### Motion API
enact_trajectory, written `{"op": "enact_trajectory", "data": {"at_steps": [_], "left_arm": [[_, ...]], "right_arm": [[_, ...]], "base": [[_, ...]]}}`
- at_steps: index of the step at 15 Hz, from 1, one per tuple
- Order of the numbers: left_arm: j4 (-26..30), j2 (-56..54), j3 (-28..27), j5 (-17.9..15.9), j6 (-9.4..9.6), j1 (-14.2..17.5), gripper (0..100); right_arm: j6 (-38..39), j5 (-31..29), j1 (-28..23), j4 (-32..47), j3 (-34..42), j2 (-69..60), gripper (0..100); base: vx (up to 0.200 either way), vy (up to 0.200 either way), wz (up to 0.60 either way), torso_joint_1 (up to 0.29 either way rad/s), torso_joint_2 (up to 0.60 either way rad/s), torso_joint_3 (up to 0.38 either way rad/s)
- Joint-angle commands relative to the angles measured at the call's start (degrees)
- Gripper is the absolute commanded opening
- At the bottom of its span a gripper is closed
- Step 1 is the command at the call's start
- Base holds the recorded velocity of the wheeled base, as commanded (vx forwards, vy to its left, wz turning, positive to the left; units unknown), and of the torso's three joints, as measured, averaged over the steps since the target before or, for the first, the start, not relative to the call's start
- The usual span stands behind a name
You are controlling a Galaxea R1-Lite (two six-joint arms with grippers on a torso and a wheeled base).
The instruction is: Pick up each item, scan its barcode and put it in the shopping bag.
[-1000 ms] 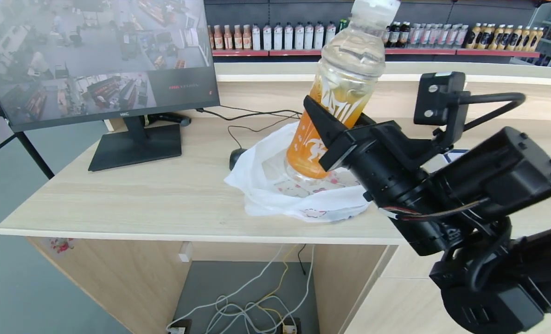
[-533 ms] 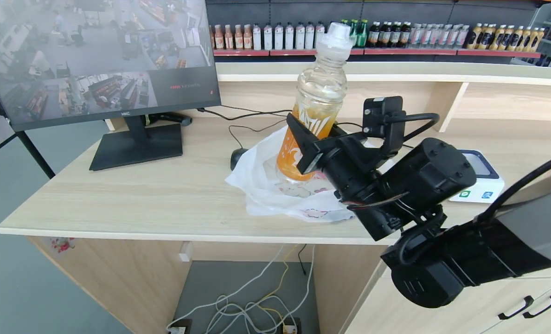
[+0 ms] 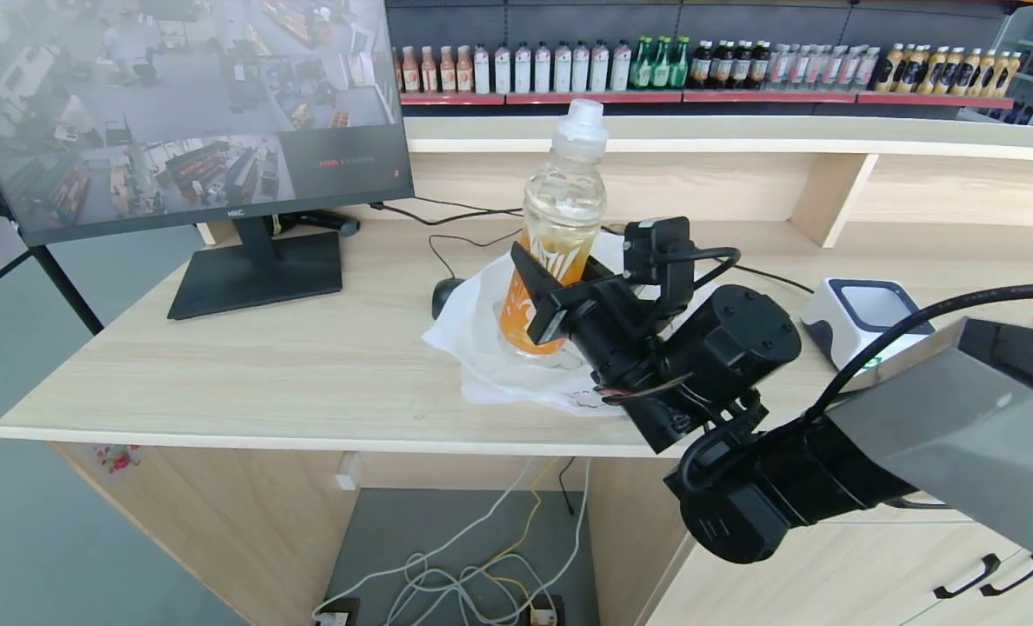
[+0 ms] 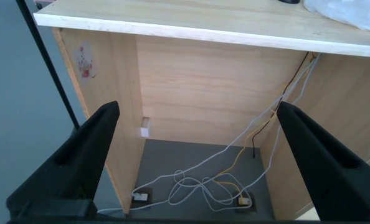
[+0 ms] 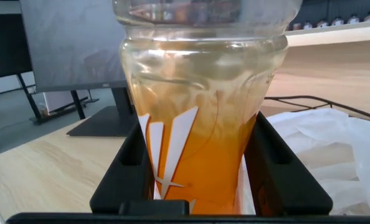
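The right gripper grips the drink bottle tightly round its orange middle, holding it upright with its base at the mouth of the white bag on the counter, apparently for setting inside, while the left gripper hangs wide open and empty near counter level.

A wooden desk spans the middle of the frame. A monitor stands at upper left on a flat black base, its screen showing a grid of camera feeds. A dark mouse lies near frame centre, with black cables behind it. Rows of bottles line a red-edged shelf across the top. White and yellow cables hang beneath the desk, bottom centre. Two black drawer handles sit at lower right.
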Motion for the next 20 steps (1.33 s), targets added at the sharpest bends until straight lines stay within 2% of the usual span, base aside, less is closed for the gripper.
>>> {"op": "enact_trajectory", "data": {"at_steps": [1, 5, 9, 12, 15, 20], "left_arm": [[0.0, 0.0, 0.0, 0.0, -0.07, 0.0, 100], [0.0, 0.0, 0.0, 0.0, -0.07, 0.0, 100], [0.0, 0.0, 0.0, 0.0, -0.07, 0.0, 100], [0.0, 0.0, 0.0, 0.0, -0.07, 0.0, 100], [0.0, 0.0, 0.0, 0.0, -0.16, 0.0, 100], [0.0, 0.0, 0.0, 0.0, -0.16, 0.0, 100]], "right_arm": [[0.3, 0.0, -0.1, -0.1, -0.7, 1.6, 0], [0.5, -0.1, -0.4, -0.1, -3.0, 4.1, 0], [-0.7, -0.1, -3.0, -0.1, -8.6, 8.9, 0], [-3.7, 0.9, -4.9, -0.1, -14.6, 10.8, 0], [-7.5, 2.0, -5.0, 0.6, -14.6, 11.3, 0], [-8.4, 3.0, -5.4, 12.7, -21.3, 10.4, 0]], "base": [[0.0, 0.0, 0.0, 0.0, 0.0, 0.0], [0.0, 0.0, 0.0, 0.0, 0.0, 0.0], [0.0, 0.0, 0.0, 0.0, 0.0, 0.0], [0.0, 0.0, 0.0, 0.0, 0.0, 0.0], [0.0, 0.0, 0.0, 0.0, 0.0, 0.0], [0.0, 0.0, 0.0, 0.0, 0.0, 0.0]]}}
